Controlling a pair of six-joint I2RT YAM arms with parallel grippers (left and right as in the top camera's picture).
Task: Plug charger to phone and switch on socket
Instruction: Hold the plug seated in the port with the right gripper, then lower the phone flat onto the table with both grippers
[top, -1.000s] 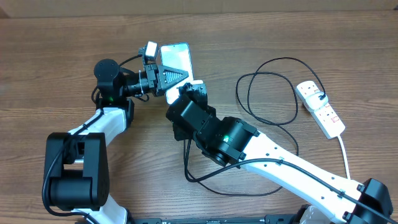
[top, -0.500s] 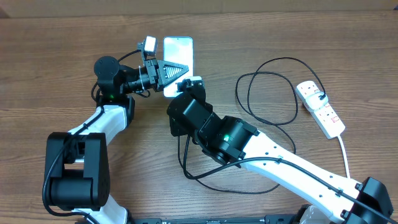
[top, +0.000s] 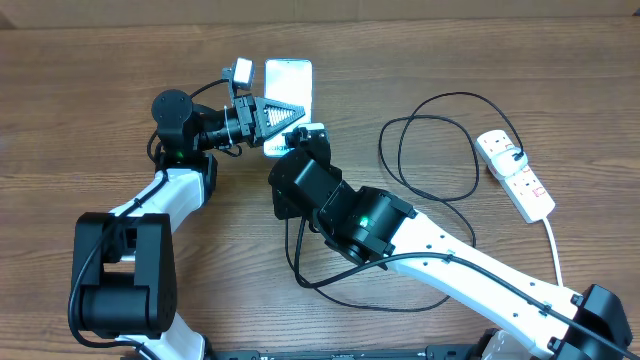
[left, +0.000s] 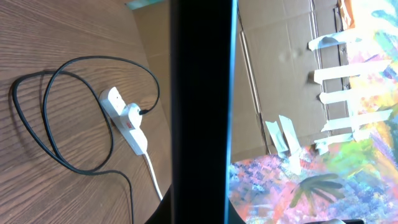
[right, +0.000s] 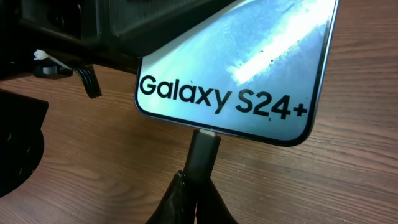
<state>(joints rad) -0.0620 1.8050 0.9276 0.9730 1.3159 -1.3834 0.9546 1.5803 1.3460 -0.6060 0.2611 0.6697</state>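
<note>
The phone (top: 289, 78) is held off the table by my left gripper (top: 274, 112), which is shut on its lower half. In the left wrist view the phone (left: 202, 106) shows edge-on as a dark vertical bar. In the right wrist view the phone (right: 239, 59) shows a pale blue screen reading "Galaxy S24+". My right gripper (right: 198, 190) is shut on the charger's black plug tip (right: 204, 152), whose end touches the middle of the phone's bottom edge. The charger cable (top: 432, 135) lies in loose loops toward the white socket (top: 515, 175) at the right.
The socket's thick white cord (top: 553, 245) runs toward the table's front right. Cable loops (left: 59, 118) lie left of the socket (left: 124, 118) in the left wrist view. Slack black cable (top: 330, 285) lies under my right arm. Cardboard and a painted sheet (left: 323, 124) stand beyond the table.
My left gripper has turned and carried the phone slightly right, squaring it up. My right gripper with the plug tip has stayed just below the phone's bottom edge.
</note>
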